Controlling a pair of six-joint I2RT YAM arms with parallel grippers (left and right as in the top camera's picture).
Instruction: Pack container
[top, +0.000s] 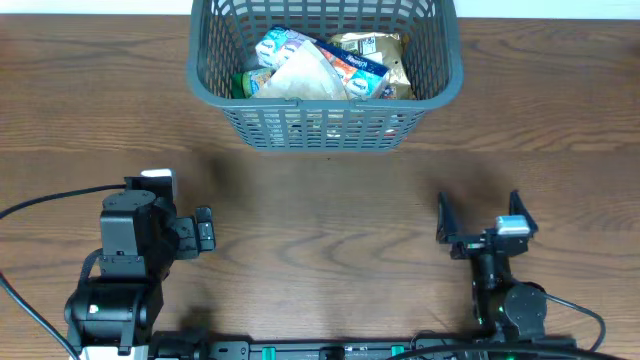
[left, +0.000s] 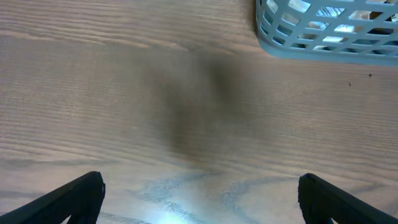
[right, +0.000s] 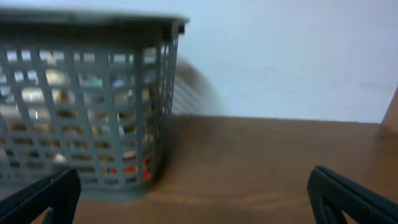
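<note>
1. Left gripper (left: 199, 198): the jaws stand wide apart. In the left wrist view one dark fingertip sits at each lower corner, with only bare wood between them. It has hold of nothing.
2. Right gripper (top: 480, 214): the jaws are spread wide. In the overhead view the two fingers form an open fork pointing toward the far side of the table (top: 330, 200). Nothing is between them.
3. Both grippers are above the near part of the table, the left one near the left edge and the right one toward the right edge. They are well apart from each other.
4. Basket (top: 325, 122): it stands upright on the far centre of the table, well apart from both grippers. Its near slotted wall faces the arms.
5. In the right wrist view the basket fills the left half of the frame, with a pale wall (right: 292, 56) behind it.
6. Basket contents: several packets lie piled inside.
   - a white-and-blue packet (top: 283, 47) at the rear left
   - a gold packet (top: 378, 48) at the rear right
   - a pale pouch (top: 305, 78) across the middle
   - a green item (top: 240, 85) against the left wall
7. The print on the packets is too small to read.
</note>
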